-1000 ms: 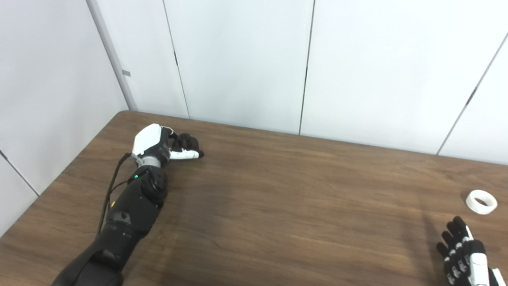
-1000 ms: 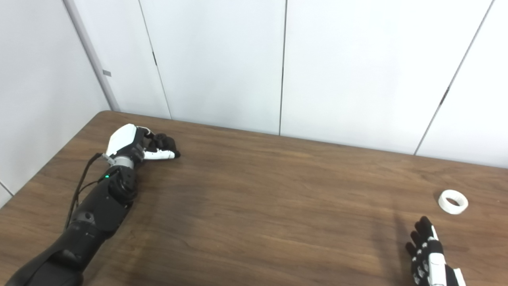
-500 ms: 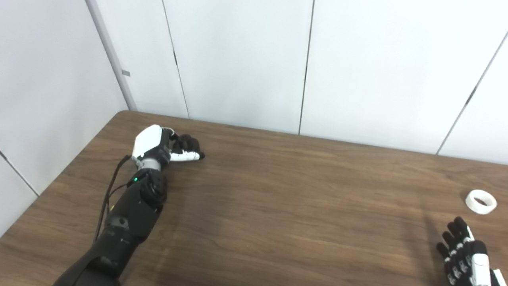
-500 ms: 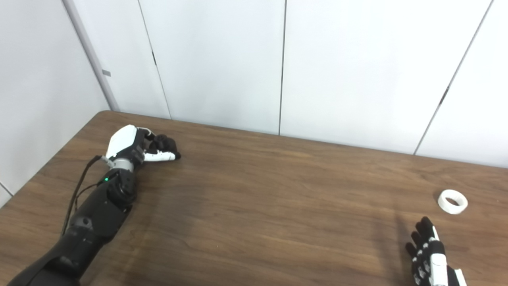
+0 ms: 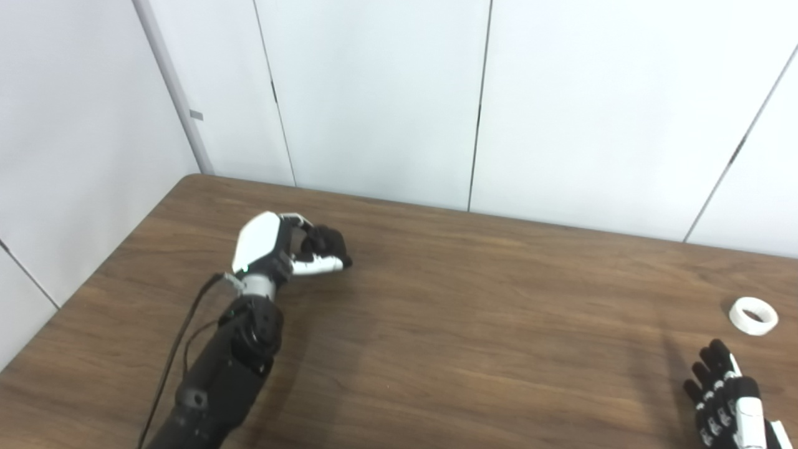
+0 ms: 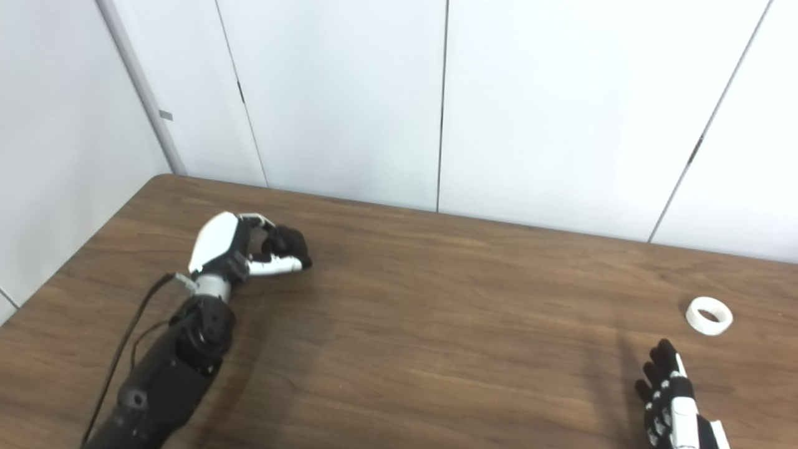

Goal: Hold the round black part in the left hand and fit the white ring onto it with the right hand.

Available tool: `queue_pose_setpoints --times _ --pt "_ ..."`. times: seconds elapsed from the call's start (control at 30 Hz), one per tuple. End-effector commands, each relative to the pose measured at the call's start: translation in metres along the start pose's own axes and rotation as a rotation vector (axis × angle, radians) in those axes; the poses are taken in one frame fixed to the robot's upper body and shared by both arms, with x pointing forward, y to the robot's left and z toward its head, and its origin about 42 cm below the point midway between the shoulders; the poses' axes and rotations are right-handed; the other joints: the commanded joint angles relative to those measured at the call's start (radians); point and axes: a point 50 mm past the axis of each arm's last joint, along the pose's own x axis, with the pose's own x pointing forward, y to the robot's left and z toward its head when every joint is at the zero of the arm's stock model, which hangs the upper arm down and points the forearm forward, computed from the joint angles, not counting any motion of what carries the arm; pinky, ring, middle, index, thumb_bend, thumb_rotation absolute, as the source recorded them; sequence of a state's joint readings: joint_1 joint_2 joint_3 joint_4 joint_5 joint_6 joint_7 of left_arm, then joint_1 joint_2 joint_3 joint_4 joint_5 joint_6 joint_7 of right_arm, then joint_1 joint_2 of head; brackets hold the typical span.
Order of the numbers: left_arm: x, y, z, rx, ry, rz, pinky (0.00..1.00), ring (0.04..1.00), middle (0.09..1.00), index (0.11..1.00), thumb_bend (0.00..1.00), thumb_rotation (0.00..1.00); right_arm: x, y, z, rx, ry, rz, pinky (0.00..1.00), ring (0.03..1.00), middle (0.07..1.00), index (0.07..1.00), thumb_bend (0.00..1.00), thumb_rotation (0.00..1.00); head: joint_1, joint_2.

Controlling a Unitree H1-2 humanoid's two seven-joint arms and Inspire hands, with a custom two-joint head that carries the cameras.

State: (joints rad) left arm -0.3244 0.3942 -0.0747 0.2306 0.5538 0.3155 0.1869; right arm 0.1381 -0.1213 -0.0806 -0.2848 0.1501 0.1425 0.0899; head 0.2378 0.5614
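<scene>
My left hand (image 5: 272, 251) has its fingers curled round a round black part (image 5: 325, 241) over the left half of the brown table (image 5: 474, 324). The part is dark like the fingers, so only its rounded top shows. A white ring (image 5: 753, 315) lies flat on the table at the far right, with nothing touching it. My right hand (image 5: 726, 399) is open at the bottom right corner, fingers spread and pointing toward the ring, a short way in front of it. In the right eye view the ring (image 6: 709, 315) and right hand (image 6: 670, 402) stand the same way.
White wall panels (image 5: 374, 100) rise directly behind the table's far edge and along its left side. A black cable (image 5: 181, 340) runs along my left forearm. Bare wood lies between the two hands.
My left hand has moved to the right and toward me with the black part in its grasp, off its earlier spot near the far left corner. The right hand has barely moved.
</scene>
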Motion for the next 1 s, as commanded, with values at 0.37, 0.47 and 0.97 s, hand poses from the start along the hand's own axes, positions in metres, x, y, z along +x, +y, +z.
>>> queue_pose_setpoints --times 0.37,0.47,0.97 --pt "-0.041 0.007 0.063 -0.035 -0.239 -0.004 1.00 0.886 0.791 0.486 0.52 0.06 0.006 0.009 0.002 0.002 -0.064 0.016 1.00 1.000 1.000 1.000 0.44 1.00 -0.066 0.005" --pt "-0.059 -0.006 0.070 -0.048 -0.279 -0.028 1.00 0.886 0.788 0.485 0.52 0.05 0.008 0.010 -0.001 -0.005 -0.074 0.020 1.00 1.000 1.000 1.000 0.45 1.00 -0.082 0.008" --pt "-0.114 -0.048 0.106 -0.080 -0.427 -0.146 1.00 0.893 0.797 0.485 0.52 0.05 0.013 0.026 0.000 0.001 -0.072 0.019 1.00 1.000 0.992 0.979 0.54 1.00 -0.181 0.042"
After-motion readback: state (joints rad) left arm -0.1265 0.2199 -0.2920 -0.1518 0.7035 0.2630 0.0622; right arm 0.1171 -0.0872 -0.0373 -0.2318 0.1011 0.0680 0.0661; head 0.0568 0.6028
